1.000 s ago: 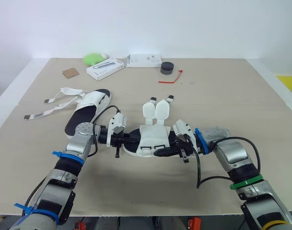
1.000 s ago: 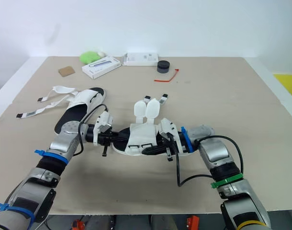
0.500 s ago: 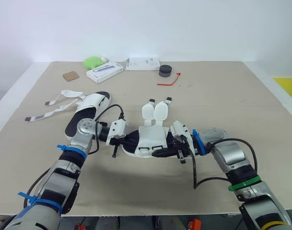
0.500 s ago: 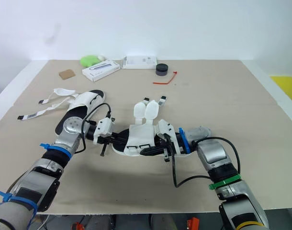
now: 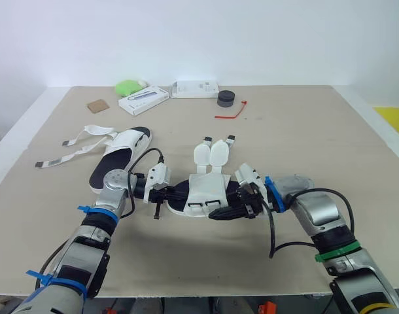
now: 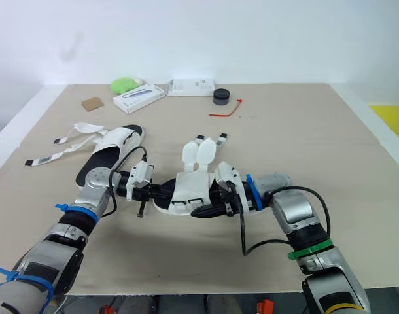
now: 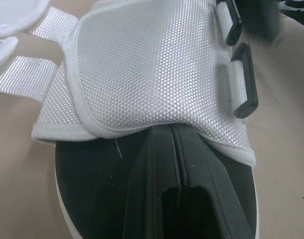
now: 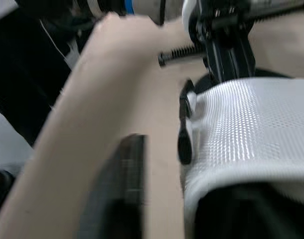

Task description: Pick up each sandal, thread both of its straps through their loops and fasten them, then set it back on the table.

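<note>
**A:** What does the head view show?

**B:** The near sandal lies flat in the middle of the table. Its 2 straps are flipped away from the robot and unthreaded. The left gripper meets one end of it, and the right gripper meets its near edge. The other sandal lies apart to the left, its straps loose too.

**A:** And the left wrist view?

**B:** That arm's jaws are together, tucked under the white mesh flap and onto the black sole. 2 loops sit at the flap's edge, both empty.

**A:** The right wrist view?

**B:** Those jaws look apart. 1 finger lies on the table just beside the sandal.

**A:** What could go wrong from here?

**B:** Neither gripper seems to grip the sandal, so a lift would probably fail. The left could drag the flap or shove the sandal along. The right could close on a loop and block the strap's path.
</note>
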Controlling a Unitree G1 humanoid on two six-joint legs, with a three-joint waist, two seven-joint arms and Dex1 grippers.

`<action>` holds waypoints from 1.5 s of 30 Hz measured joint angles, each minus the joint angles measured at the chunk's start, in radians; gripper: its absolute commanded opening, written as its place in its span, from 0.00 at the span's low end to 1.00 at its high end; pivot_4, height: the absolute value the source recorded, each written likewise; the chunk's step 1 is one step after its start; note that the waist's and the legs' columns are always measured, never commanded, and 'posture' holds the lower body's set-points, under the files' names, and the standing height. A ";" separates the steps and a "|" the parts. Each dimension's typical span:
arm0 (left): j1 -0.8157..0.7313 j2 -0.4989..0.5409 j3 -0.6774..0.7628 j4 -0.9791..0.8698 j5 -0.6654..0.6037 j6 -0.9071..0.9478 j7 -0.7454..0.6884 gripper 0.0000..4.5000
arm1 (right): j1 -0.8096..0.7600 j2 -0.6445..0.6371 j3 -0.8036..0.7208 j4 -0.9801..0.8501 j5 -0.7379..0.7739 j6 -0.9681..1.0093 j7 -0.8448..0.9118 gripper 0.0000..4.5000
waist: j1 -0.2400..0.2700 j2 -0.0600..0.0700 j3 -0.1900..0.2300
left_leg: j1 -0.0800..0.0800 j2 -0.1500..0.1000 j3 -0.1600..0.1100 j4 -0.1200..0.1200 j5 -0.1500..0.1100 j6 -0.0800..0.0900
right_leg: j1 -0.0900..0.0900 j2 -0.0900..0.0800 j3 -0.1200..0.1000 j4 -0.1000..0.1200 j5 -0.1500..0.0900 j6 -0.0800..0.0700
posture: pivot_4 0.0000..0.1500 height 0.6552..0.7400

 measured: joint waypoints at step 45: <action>0.065 0.025 -0.002 -0.085 0.010 -0.047 0.050 0.00 | -0.700 0.190 -0.091 0.851 0.023 0.572 -0.268 0.99 | -0.025 0.013 -0.010 | 0.000 0.001 0.008 -0.001 -0.005 0.002 | -0.004 0.003 0.012 0.000 -0.001 0.002 | 1.00 1.00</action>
